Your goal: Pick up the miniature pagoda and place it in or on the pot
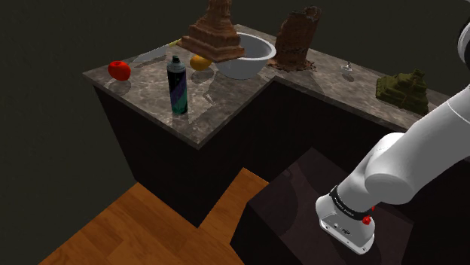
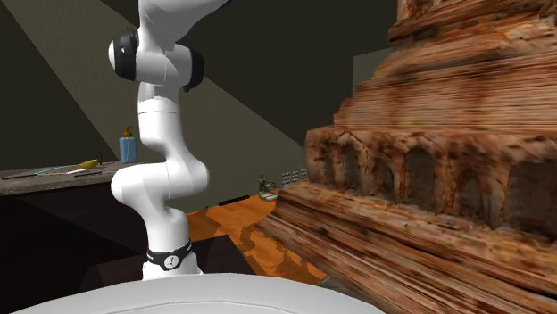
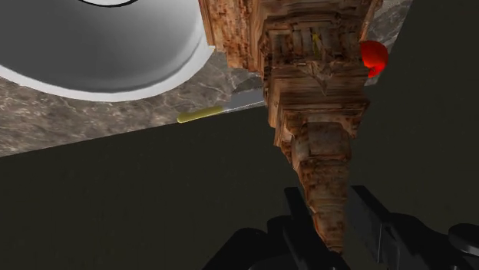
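Wondering why the gripper (image 3: pixel 328 193) is taking the miniature pagoda (image 3: pixel 315 69) by its tip, Mira. Are you seeing it?

Yes, Tom. The two black fingers (image 3: pixel 298 222) are pressing in on the narrow spire from either side, pinching it between them. I am guessing that is the one part slim enough to fit, since the stepped base is flaring out far too wide.

And where is it hanging?

In the shoulder view it is standing upright at the pot (image 1: pixel 254 66), the white bowl on the counter (image 1: pixel 226 105). Its base is overlapping the bowl's rim on that view's left. I am judging it to be off the stone, though I cannot tell for certain.

So the carry is looking nearly over?

It is looking that way. The base is needing to come further over the opening before any release. Otherwise it is risking a landing on the rim and a tumble toward the orange fruit (image 1: pixel 199 62) or the yellow-handled knife (image 3: pixel 207 115) beside the bowl.

Holding it upright is helping, then.

Exactly: hanging from the top, it is going down base first.
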`<control>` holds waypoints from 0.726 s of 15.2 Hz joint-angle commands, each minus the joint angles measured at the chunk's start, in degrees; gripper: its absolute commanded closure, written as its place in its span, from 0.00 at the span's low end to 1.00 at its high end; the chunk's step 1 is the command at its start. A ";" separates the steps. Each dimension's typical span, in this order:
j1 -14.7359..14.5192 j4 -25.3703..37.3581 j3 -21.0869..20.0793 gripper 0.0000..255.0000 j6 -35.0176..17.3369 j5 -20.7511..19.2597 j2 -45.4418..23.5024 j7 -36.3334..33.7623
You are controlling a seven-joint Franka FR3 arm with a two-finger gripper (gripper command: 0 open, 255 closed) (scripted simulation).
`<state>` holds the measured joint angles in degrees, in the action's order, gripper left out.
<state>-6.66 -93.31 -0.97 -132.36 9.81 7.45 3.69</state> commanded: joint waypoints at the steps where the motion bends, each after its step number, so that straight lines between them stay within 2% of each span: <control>1: 0.87 2.34 2.02 1.00 1.58 2.41 -0.99 3.63; 6: 3.48 9.62 6.15 1.00 5.84 7.81 -5.66 11.06; 11: 7.29 19.91 9.59 1.00 11.63 13.45 -12.38 17.38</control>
<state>-0.34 -75.54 7.87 -121.89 21.82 -3.68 19.48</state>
